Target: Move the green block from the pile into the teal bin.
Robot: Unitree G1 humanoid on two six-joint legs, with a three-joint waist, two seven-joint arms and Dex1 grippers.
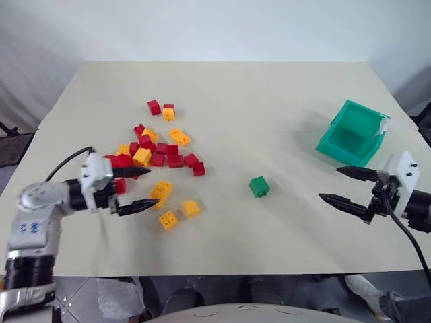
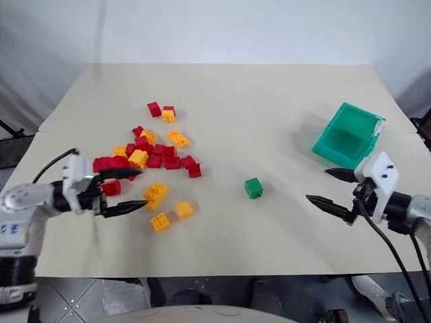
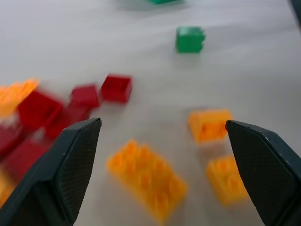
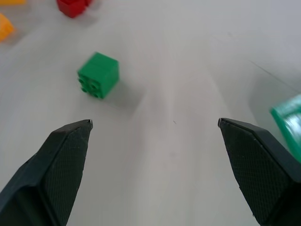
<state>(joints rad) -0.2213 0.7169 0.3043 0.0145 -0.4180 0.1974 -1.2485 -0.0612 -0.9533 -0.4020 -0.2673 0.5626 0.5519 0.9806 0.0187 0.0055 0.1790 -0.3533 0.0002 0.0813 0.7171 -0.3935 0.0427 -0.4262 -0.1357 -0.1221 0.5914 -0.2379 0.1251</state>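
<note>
The small green studded plastic brick [image 1: 258, 186] is lying alone on the beige table [image 1: 269, 101], between the red-and-yellow brick pile [image 1: 156, 158] and the teal plastic bin [image 1: 353, 132]. No readable writing is showing. The left gripper [image 1: 141, 189] and the right gripper [image 1: 339, 185] are hovering with fingers spread apart, holding nothing.

My head pair looks down over the whole table [image 1: 269, 87]; each wrist camera sits low and close, and both catch the green block [image 4: 98, 74] from opposite sides
</note>
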